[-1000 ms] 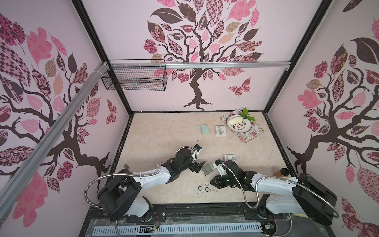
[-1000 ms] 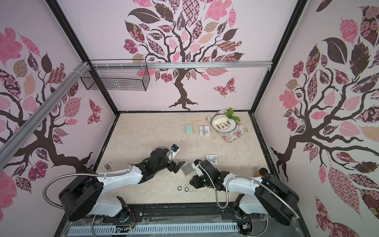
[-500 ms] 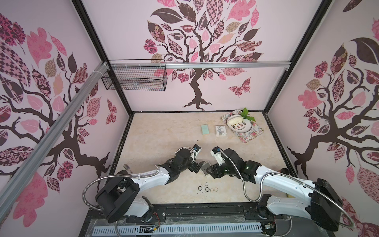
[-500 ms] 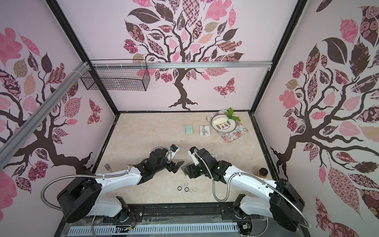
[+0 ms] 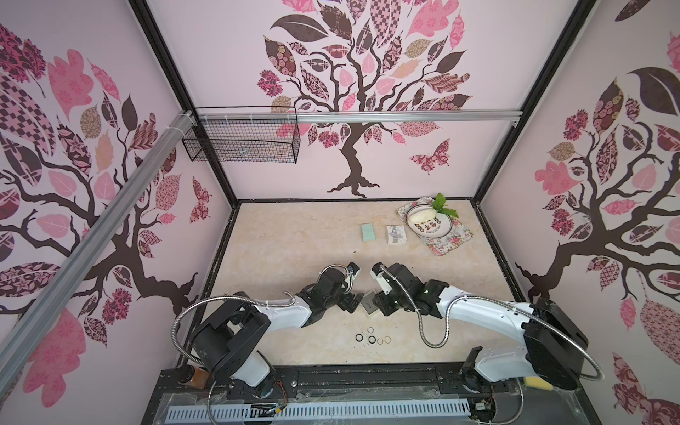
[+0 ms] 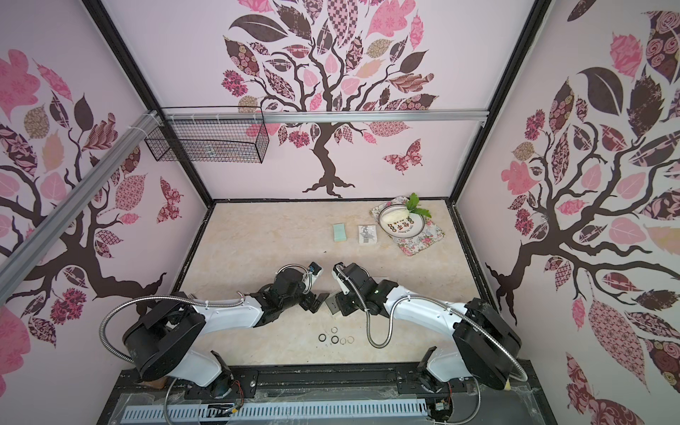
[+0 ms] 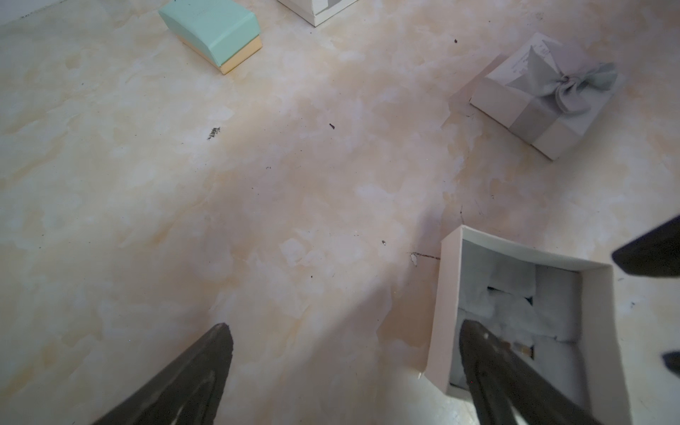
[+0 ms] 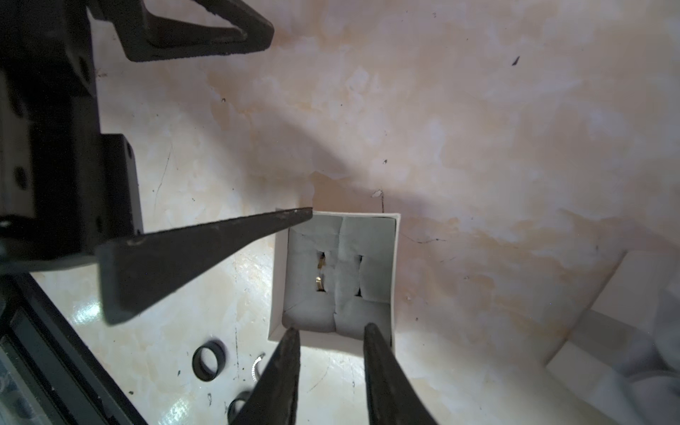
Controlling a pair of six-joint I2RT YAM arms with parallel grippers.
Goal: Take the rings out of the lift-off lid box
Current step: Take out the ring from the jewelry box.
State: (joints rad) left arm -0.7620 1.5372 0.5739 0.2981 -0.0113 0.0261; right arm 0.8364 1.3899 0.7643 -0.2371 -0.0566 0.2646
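Black right fingers (image 8: 279,375) stand slightly apart, empty, at the wall of a white card box (image 8: 279,290) lined with grey cushion; the left fingers (image 8: 220,243) gape wide, one tip at its rim. One thin gold ring (image 8: 319,283) stands in a slot: light, slippery, probably best pinched across its exposed arc. Five rings (image 5: 372,339) lie on the beige bench (image 5: 294,257): two black, three pale.

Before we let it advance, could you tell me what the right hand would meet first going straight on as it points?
The right hand would probably meet the grey cushion in the open box first, just past the near wall; the gold ring sits further in. Depth is unclear.
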